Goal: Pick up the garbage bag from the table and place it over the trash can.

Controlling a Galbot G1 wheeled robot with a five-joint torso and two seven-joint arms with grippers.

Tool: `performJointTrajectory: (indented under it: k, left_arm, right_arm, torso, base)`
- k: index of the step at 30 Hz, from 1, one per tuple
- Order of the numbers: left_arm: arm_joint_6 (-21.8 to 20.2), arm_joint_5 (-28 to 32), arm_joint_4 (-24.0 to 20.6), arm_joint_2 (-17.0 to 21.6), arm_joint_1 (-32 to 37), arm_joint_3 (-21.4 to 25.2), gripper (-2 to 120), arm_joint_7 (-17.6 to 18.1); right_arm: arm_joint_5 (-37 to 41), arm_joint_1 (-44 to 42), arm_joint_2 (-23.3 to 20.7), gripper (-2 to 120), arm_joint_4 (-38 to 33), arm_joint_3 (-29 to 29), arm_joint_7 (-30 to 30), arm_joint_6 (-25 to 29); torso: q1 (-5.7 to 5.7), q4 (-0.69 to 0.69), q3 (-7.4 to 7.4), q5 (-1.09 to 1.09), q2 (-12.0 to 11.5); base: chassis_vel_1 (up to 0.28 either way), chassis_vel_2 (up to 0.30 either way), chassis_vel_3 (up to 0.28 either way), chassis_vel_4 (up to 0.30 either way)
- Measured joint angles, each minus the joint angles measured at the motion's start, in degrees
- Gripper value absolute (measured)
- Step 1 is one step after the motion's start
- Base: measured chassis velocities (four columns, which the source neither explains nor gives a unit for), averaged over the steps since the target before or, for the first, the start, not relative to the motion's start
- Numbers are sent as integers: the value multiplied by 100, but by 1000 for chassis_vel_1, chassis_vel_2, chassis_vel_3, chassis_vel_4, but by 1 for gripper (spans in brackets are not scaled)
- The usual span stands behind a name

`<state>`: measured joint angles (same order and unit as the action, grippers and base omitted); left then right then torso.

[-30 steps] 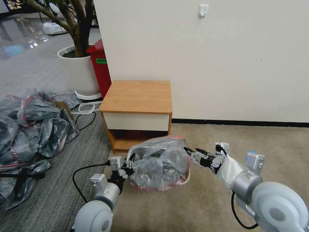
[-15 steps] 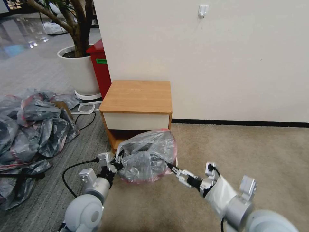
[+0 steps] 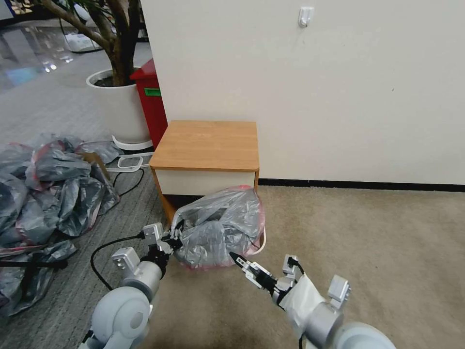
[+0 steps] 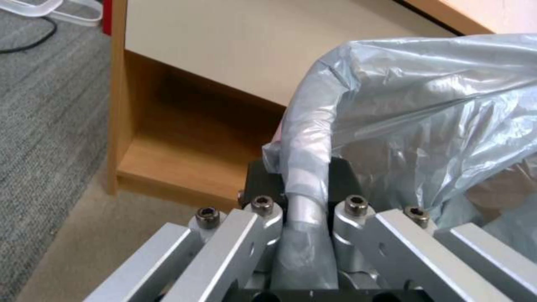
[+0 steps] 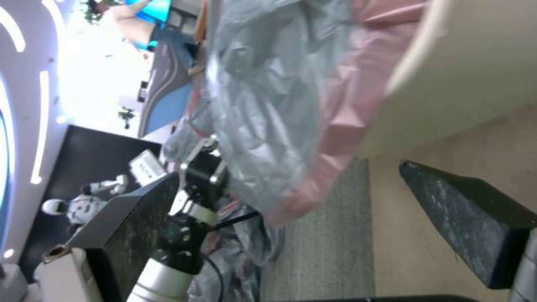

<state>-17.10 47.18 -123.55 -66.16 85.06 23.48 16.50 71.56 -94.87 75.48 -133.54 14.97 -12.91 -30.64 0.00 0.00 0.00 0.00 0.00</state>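
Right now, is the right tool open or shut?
Open: the right tool has its pads apart, empty, beside the garbage bag.

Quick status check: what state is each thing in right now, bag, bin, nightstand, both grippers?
Thin translucent grey garbage bag with pinkish-red rim band: draped over the bin, one edge pinched.
Cream-beige plastic trash can: upright, mostly covered.
Honey-brown wooden nightstand: top bare, drawer closed.
Left gripper: shut on the bag's edge.
Right gripper: open, empty, beside the bag.
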Motion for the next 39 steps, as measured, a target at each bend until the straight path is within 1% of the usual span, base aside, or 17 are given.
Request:
performJointTrajectory:
  k: [3, 10, 14, 15, 19, 20, 22, 23, 24, 27, 28, 29, 33, 34, 37, 38, 39]
  left_arm:
    - [1, 48, 0, -5, -9, -19, 7, 0]
    - [1, 102, -16, -16, -13, -129, 7, 0]
    - [-18, 106, -38, -1, -11, -187, 7, 0]
    - [-18, 106, -38, -1, -11, -187, 7, 0]
    - [-31, 106, -37, 0, -20, -204, 7, 0]
    - [-31, 106, -37, 0, -20, -204, 7, 0]
    - [-31, 106, -33, -6, -25, -204, 7, 1]
    - [-32, 106, -29, -10, -25, -203, 7, 5]
    - [-32, 106, -29, -10, -25, -203, 7, 5]
    - [-31, 106, -18, -20, -25, -202, 7, 12]
    - [-32, 106, -18, -20, -25, -202, 7, 12]
    - [-32, 106, -18, -20, -25, -202, 7, 12]
    - [-33, 104, 3, -18, -39, -211, 7, 16]
    - [-33, 104, 3, -18, -39, -211, 7, 16]
    - [-33, 104, 33, -26, -68, -232, 7, 19]
    - [-33, 104, 33, -26, -68, -232, 7, 19]
    - [-33, 104, 44, -34, -85, -238, 7, 29]
  right_arm:
    - [-145, 12, 15, 100, 45, -26, 190, 3]
    - [-176, 54, 80, 99, 85, -48, 272, 9]
    - [-180, 66, 110, 91, 90, -87, 280, 16]
    - [-180, 66, 110, 91, 90, -87, 280, 16]
    - [-197, 73, 127, 75, 87, -132, 280, 26]
    - [-197, 73, 127, 75, 87, -132, 280, 26]
    - [-203, 73, 126, 63, 90, -136, 274, 29]
    - [-204, 73, 125, 59, 91, -136, 269, 30]
    - [-204, 73, 125, 59, 91, -136, 269, 30]
    - [-208, 73, 114, 44, 105, -136, 253, 35]
    - [-209, 73, 111, 41, 110, -139, 251, 36]
    - [-209, 73, 111, 41, 110, -139, 251, 36]
    - [-210, 76, 110, 23, 122, -146, 247, 46]
    - [-210, 76, 110, 23, 122, -146, 247, 46]
    - [-211, 78, 112, 10, 122, -149, 247, 48]
    - [-211, 78, 112, 10, 122, -149, 247, 48]
    - [-213, 68, 111, 3, 119, -155, 247, 48]
  torso:
    - [0, 0, 0, 0, 0]
    - [0, 0, 0, 0, 0]
    - [0, 0, 0, 1, 0]
    - [0, 0, 0, 1, 0]
    - [0, 0, 0, 0, 0]
    - [0, 0, 0, 0, 0]
    - [0, 0, 0, 0, 0]
    - [0, 0, 0, 1, 0]
    - [0, 0, 0, 1, 0]
    - [0, 0, 0, 0, 0]
    - [0, 0, 0, 1, 0]
    - [0, 0, 0, 1, 0]
    - [0, 0, 0, 0, 0]
    - [0, 0, 0, 0, 0]
    - [0, 0, 0, 0, 0]
    - [0, 0, 0, 0, 0]
    - [0, 0, 0, 0, 0]
  base:
    - [0, 0, 0, 0]
    - [0, 0, 0, 0]
    - [0, 0, 0, 0]
    - [0, 0, 0, 0]
    - [0, 0, 0, 0]
    - [0, 0, 0, 0]
    - [0, 0, 0, 0]
    - [0, 0, 0, 0]
    - [0, 0, 0, 0]
    - [0, 0, 0, 0]
    - [0, 0, 0, 0]
    - [0, 0, 0, 0]
    - [0, 0, 0, 0]
    - [0, 0, 0, 0]
    - [0, 0, 0, 0]
    - [0, 0, 0, 0]
    - [0, 0, 0, 0]
